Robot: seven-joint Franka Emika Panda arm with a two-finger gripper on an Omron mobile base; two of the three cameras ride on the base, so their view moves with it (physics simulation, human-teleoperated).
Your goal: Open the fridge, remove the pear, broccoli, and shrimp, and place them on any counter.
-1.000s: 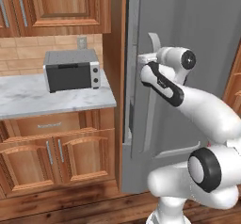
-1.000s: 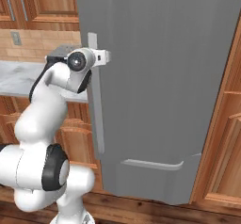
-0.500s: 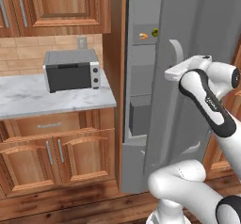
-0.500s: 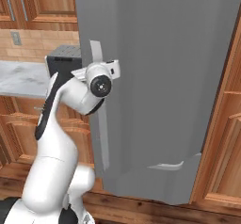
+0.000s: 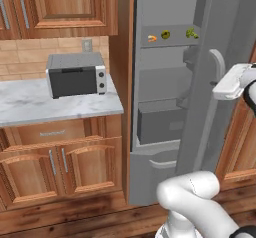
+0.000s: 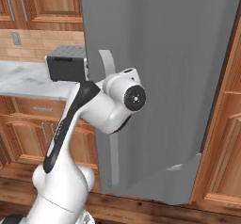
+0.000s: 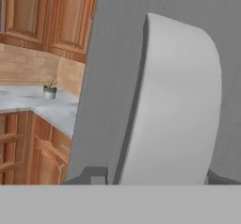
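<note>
**Door open, claw on handle — food sits up and left of the hand**

Left base view, left to right, all relative to the fridge (image 5: 165,132):
- Counter (image 5: 30,104) is just left of the fridge, touching its side panel. Toaster oven (image 5: 76,74) sits on it, with bare marble in front of the oven and to its left.
- Upper fridge shelf, one row: shrimp (image 5: 152,38) leftmost, pear (image 5: 165,34) in the middle, broccoli (image 5: 191,33) rightmost, close to the door's free edge.
- Door is swung out toward the camera. Its pale bar handle (image 5: 214,89) runs vertically.
- Gripper (image 5: 226,86) is at the handle, near the top end of the upper bar.

Hand view: the handle's pale bar (image 7: 181,105) runs bottom to top, right against the camera. Both fingertips sit low at either side of it, so I judge the claw is clamped round the bar; contact itself is not visible.

Key relation: all three items lie above and to the left of the claw, inside the cabinet behind the door plane. Broccoli is nearest, shrimp farthest. Next move likely needs the claw off the handle, then up and leftward round the door edge.
</note>
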